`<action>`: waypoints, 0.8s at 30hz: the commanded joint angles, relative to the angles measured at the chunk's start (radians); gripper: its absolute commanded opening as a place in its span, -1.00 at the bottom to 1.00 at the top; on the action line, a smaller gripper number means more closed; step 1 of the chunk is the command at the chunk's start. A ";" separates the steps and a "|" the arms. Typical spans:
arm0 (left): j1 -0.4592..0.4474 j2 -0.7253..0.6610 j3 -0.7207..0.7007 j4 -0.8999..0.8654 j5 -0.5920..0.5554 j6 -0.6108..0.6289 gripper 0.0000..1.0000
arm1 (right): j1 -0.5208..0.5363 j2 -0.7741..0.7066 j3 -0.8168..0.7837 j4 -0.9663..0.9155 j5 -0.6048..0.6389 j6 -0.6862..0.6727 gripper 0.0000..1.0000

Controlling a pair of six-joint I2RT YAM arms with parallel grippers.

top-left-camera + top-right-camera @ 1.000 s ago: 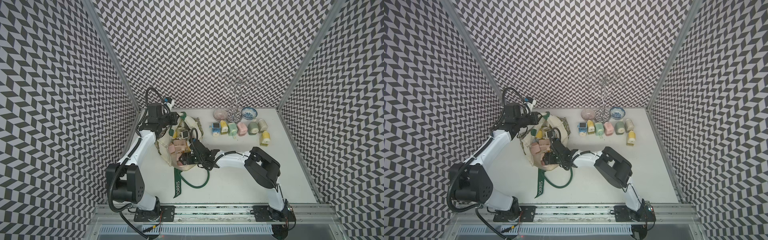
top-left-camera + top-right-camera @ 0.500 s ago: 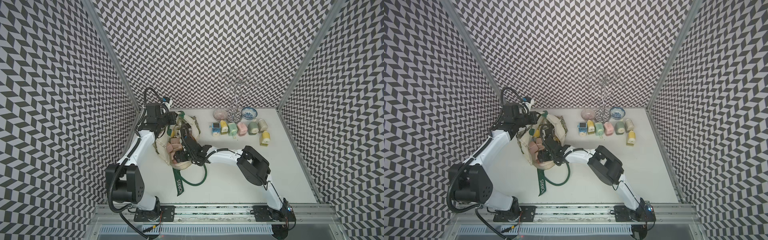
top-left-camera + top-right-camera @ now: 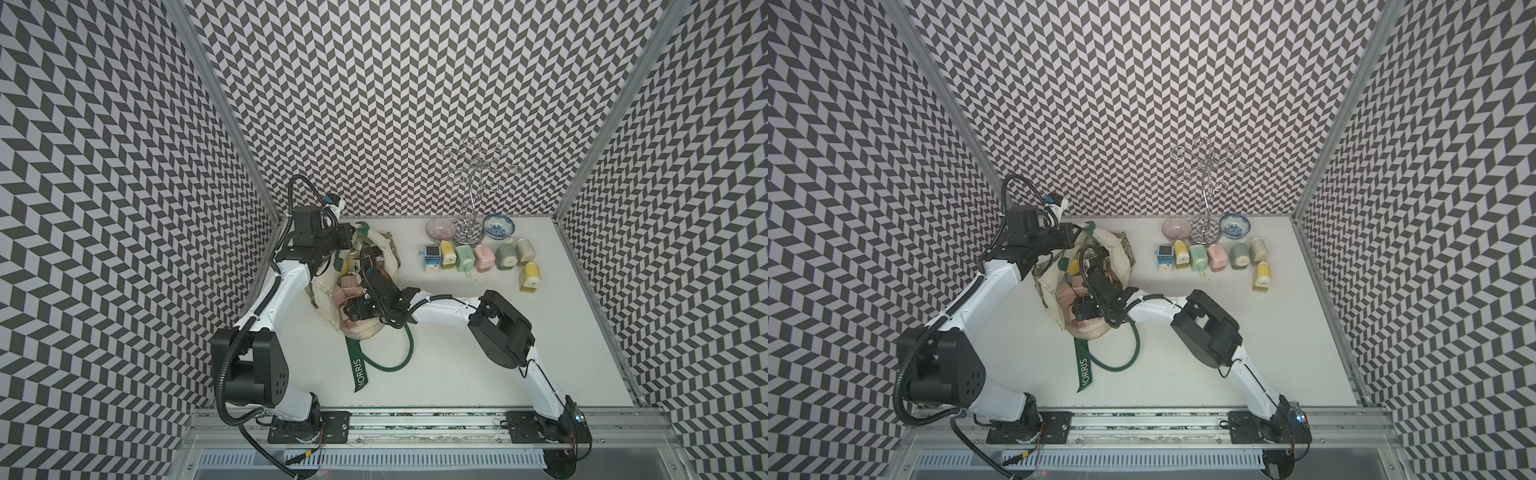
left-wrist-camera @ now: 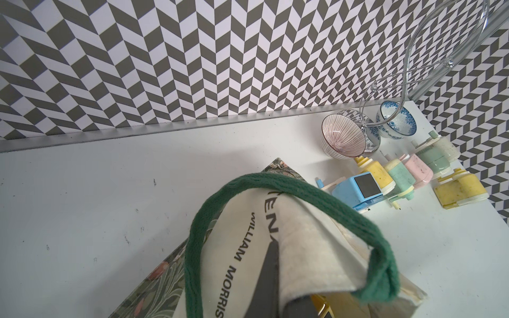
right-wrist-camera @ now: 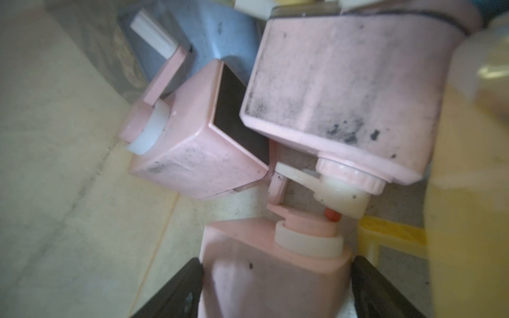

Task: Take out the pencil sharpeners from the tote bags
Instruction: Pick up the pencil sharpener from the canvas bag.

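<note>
The left gripper [image 3: 348, 243] was pinched shut on the cream rim of the tote bag [image 3: 325, 291]. Inside the bag, the right gripper [image 5: 276, 260] had its jaws clamped on either side of a pink sharpener [image 5: 261, 291], with more pink ones touching it. Seven loose sharpeners [image 3: 482, 256] lay on the table, well apart from the bag.

White desk [image 3: 457, 365], lightly scuffed. Tote bag [image 3: 323, 305] lies slumped at the left rear, mouth open. Its green strap [image 3: 360, 370], lettered MORRIS, trails flat across the desk toward the front edge and loops back. At the rear right is a row of six pastel pencil sharpeners [image 3: 483, 257], side by side and close together. A yellow sharpener [image 3: 531, 276] sits just in front of the row's right end. Behind the row are a pink-striped bowl [image 3: 441, 229], a wire stand [image 3: 468, 237] and a blue-patterned bowl [image 3: 498, 226], with the stand between the bowls.
</note>
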State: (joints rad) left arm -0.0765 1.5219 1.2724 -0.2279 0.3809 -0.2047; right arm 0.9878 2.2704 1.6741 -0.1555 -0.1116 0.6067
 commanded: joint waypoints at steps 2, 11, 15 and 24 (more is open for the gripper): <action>0.000 -0.039 -0.002 0.006 -0.016 0.008 -1.00 | 0.011 0.071 0.033 -0.166 0.040 -0.110 0.48; 0.000 -0.040 -0.001 0.004 -0.017 0.008 -1.00 | 0.022 0.080 0.114 -0.279 0.191 -0.232 0.38; 0.000 -0.038 -0.002 0.005 -0.017 0.008 -1.00 | 0.015 0.078 0.100 -0.265 0.145 -0.209 0.54; -0.002 -0.037 -0.002 0.003 -0.019 0.010 -1.00 | -0.015 0.053 -0.027 -0.153 -0.083 -0.088 0.69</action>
State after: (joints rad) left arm -0.0788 1.5215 1.2724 -0.2279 0.3748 -0.2024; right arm 0.9810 2.2860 1.7176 -0.2169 -0.1158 0.4965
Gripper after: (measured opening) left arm 0.048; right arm 0.842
